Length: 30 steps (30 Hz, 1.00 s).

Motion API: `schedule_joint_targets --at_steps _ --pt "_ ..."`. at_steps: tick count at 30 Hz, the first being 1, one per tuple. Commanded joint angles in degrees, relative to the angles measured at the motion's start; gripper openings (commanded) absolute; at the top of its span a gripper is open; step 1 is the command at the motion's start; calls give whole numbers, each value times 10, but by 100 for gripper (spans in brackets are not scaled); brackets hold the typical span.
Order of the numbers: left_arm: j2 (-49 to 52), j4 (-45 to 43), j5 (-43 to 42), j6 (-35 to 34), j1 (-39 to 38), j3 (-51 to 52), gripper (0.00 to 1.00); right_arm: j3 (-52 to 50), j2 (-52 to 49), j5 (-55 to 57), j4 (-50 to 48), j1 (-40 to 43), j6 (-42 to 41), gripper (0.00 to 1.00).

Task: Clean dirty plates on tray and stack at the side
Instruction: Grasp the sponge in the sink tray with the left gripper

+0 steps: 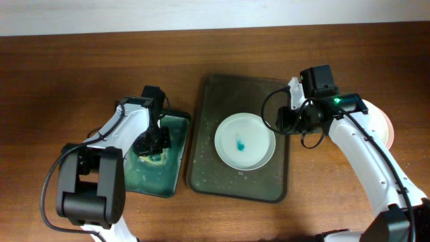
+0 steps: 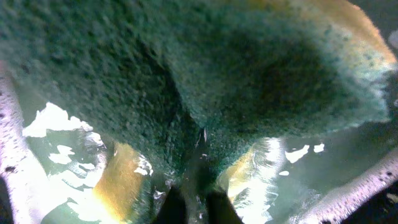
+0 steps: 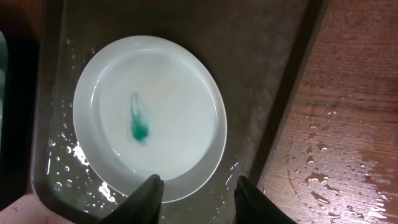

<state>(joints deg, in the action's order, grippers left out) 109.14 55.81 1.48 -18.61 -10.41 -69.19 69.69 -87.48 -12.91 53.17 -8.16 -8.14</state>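
Fingers (image 2: 173, 210) of the left gripper (image 1: 151, 142) are clenched on a sponge (image 2: 217, 74), pinching its green scrubbing side. The right gripper (image 3: 199, 194) is released, its two fingers apart with nothing between them.

Both arms work over a brown wooden table (image 1: 67, 67). At its middle lies the dark tray (image 1: 205, 154), wet with droplets. Just left of the tray sits a green basin (image 1: 171, 171) of teal liquid, where the left arm reaches down, probably to soak the sponge before scrubbing. One white plate (image 1: 259, 158) lies flat on the tray, towards its right side. The right gripper hovers above the plate's near rim (likely placed to steady or lift it). At the plate's centre is a small teal smear (image 3: 138, 127), so this plate appears unwashed.

Hard to make out: a pale round edge peeks from behind the right arm at the table's right side, and whether it is a plate cannot be told. The left wrist view is filled by sponge, hiding most of the basin.
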Motion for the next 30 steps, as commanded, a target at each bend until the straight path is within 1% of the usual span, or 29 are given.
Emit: schedule_joint_targets --at_steps 1,5,6,7,8,10,11,12,14,17,19,20,22,23,24,29,30 --pt "30 -5 -33 7 -3 4 0 4 0 7 0 3 4 40" --pt "12 54 -39 7 -3 -49 0 4 0 7 0 3 4 40" --pt "3 74 -38 7 -2 -68 3 4 0 7 0 3 4 40" --pt "-7 89 -37 7 -2 -87 21 4 0 7 0 3 4 40" --pt "-13 94 -35 7 -2 -99 37 4 0 7 0 3 4 40" --pt "-20 87 0 7 -2 -107 48 4 0 7 0 3 4 40" --pt "-20 84 20 7 -2 -107 50 4 0 7 0 3 4 40" --pt "-18 75 46 7 -2 -104 55 4 0 7 0 3 4 40" --pt "-11 39 65 7 -2 -99 60 4 0 7 0 3 4 40" --pt "4 -11 65 7 -2 -83 57 4 0 7 0 3 4 40" --pt "16 -50 55 8 -3 -62 50 3 0 7 0 3 4 40" --pt "26 -57 41 11 -3 -57 38 3 0 7 0 3 4 40" --pt "37 -57 13 23 -3 -57 21 3 0 7 0 3 4 40" --pt "39 -56 13 25 -3 -57 3 3 0 7 0 3 4 40" --pt "39 -56 13 35 -3 -59 0 3 0 7 0 3 4 40" --pt "35 -4 13 36 -3 -121 0 3 0 7 0 3 4 40" --pt "35 18 13 36 0 -146 4 3 0 7 0 3 4 40"
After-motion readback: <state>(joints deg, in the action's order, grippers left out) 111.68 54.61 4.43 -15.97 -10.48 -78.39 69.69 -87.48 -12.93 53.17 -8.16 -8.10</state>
